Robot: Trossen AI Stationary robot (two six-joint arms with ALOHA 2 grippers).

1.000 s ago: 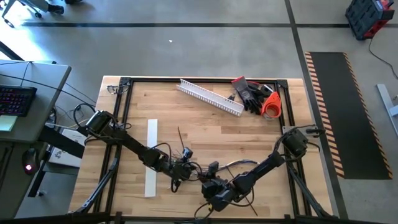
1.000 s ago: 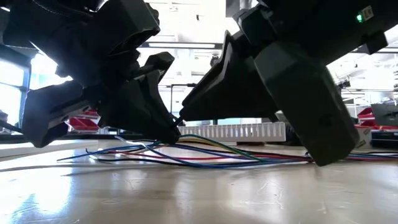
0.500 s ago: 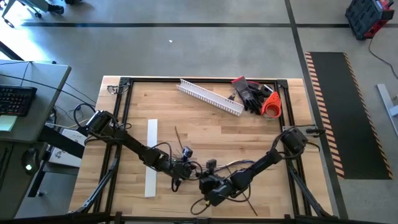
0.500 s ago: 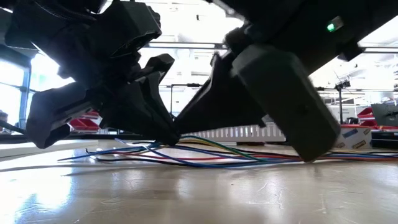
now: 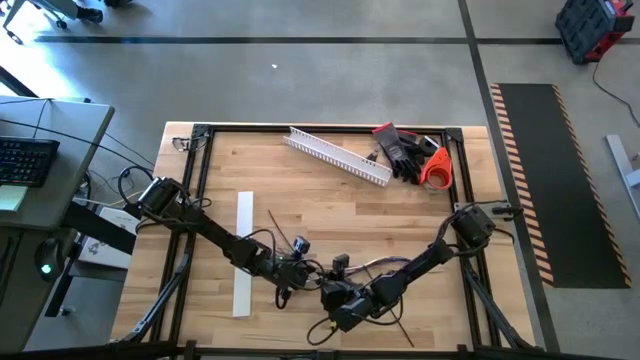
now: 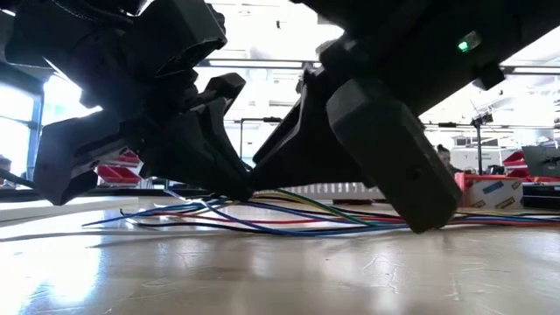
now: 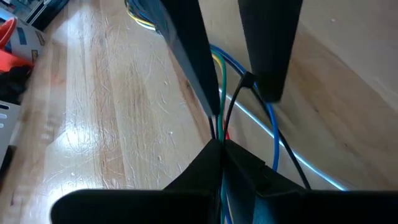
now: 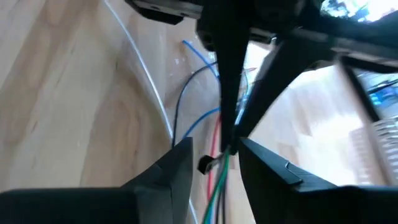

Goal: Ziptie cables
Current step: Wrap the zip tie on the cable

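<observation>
Left fingers (image 7: 219, 152) still pinched on a black zip tie; right fingers (image 8: 214, 163) apart, now nearer.

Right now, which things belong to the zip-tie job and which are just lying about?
In use: the cables, black zip tie, left gripper, right gripper.
Lying about: white slotted channel, flat white strip, dark gloves, orange tool.

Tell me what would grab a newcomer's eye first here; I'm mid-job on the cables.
Both grippers meet nose to nose at the table's near edge: the left gripper and the right gripper crowd over one spot. Under them the cables fan out flat on the wood, blue, green and red. At the far edge lie a white slotted channel and, beside it, black gloves.
</observation>
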